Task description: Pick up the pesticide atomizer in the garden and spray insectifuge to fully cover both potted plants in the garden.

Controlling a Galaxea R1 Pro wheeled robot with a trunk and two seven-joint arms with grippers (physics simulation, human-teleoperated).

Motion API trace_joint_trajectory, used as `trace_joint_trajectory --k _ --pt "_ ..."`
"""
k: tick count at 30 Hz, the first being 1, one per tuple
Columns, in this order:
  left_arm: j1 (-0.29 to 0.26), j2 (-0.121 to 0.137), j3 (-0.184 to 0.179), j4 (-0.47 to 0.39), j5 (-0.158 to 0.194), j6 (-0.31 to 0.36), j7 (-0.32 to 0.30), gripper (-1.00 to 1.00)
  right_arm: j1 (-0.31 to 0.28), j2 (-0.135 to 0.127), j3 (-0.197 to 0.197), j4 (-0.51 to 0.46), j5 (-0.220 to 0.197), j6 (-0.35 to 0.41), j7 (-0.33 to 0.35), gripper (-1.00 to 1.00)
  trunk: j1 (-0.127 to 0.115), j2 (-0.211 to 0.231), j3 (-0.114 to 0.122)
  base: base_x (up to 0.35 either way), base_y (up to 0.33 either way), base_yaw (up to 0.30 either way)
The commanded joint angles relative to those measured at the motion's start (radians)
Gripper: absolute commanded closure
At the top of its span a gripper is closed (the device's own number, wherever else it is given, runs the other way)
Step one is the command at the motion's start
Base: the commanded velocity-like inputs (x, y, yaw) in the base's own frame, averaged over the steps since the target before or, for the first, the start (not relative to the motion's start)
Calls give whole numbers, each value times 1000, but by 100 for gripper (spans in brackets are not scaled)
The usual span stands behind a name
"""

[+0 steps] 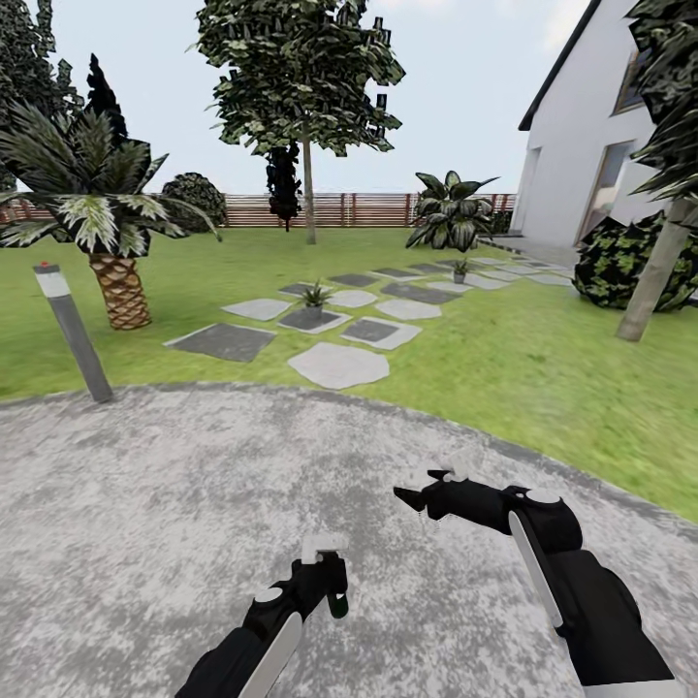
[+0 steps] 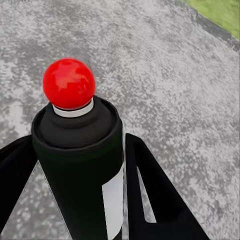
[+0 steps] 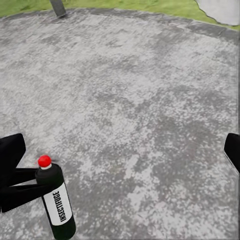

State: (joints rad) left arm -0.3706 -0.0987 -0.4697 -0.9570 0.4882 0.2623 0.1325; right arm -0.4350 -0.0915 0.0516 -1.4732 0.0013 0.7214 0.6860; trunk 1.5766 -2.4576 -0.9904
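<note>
Grey gravel patio (image 1: 145,504) under both arms. L gripper (image 1: 325,582) clamped on pesticide atomizer (image 2: 80,165), fingers (image 2: 150,190) pressed to both sides of black body, red tip up. R gripper (image 1: 427,494) holds nothing, jaws spread wide. Two potted plants (image 1: 314,295) (image 1: 460,269) sit on stepping stones (image 1: 339,364) w/ lawn (image 1: 543,378) around, well apart from arms

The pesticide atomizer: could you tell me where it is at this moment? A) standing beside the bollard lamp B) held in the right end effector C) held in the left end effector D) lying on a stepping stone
C: the left end effector has its fingers closed around the pesticide atomizer over the gravel patio.
</note>
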Motion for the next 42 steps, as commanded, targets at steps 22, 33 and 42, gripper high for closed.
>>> trace_joint_trajectory --k 22,33,42 --pt "-1 2 -1 -6 13 2 7 100 -1 -1 1 -1 0 6 2 -100 0 0 -1 340 0 0" --pt "-1 0 -3 -5 12 1 6 100 -1 -1 1 -1 0 6 2 -100 0 0 -1 340 0 0" --pt "0 3 -3 -3 13 -3 -3 100 -1 -1 1 -1 0 6 2 -100 0 0 -1 340 0 0"
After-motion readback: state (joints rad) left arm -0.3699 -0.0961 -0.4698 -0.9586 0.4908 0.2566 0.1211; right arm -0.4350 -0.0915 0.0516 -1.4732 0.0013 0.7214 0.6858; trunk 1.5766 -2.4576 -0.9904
